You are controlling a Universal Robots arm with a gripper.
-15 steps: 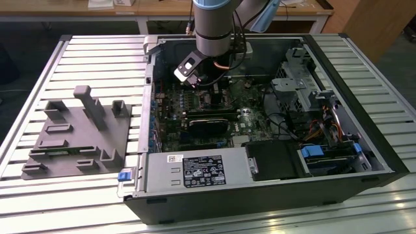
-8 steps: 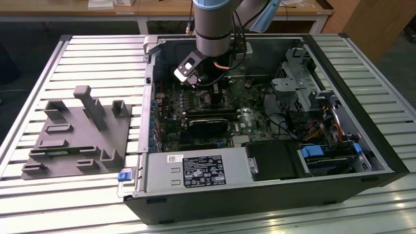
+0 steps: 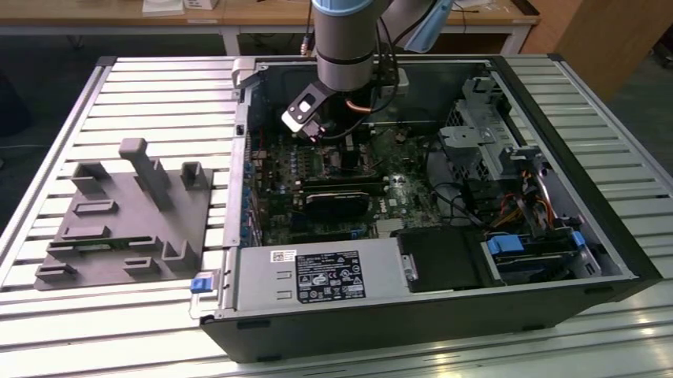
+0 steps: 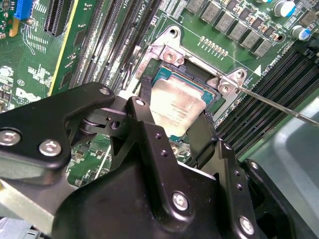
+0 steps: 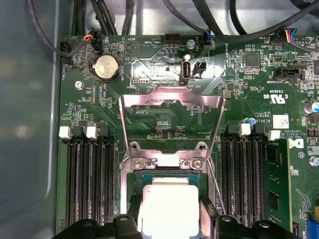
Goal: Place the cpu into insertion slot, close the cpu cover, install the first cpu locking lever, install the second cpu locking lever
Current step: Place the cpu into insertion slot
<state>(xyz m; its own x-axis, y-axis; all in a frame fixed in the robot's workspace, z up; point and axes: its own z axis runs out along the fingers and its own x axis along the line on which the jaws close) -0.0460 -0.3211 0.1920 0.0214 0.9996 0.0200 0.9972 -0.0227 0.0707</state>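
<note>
The cpu [image 4: 177,107] [image 5: 168,209], a pale silver square chip, sits between my gripper's black fingers [image 4: 142,99], level with the insertion slot [image 4: 199,82] [image 5: 169,174] on the green board. My gripper [image 4: 172,113] [image 5: 169,221] [image 3: 336,135] is shut on the cpu's two opposite edges. I cannot tell whether the chip is fully seated or just above the socket. The cpu cover [image 5: 172,94], a silvery frame, is swung open away from the socket. A thin wire locking lever [image 4: 269,102] [image 5: 215,186] stands free beside the socket.
Long black memory slots [image 5: 89,184] [image 5: 244,184] flank the socket, with a green memory stick [image 5: 276,184] beside them. A coin battery [image 5: 105,67] and cables lie beyond the cover. The case wall [image 5: 30,124] is close. A grey fixture [image 3: 126,216] sits outside the case.
</note>
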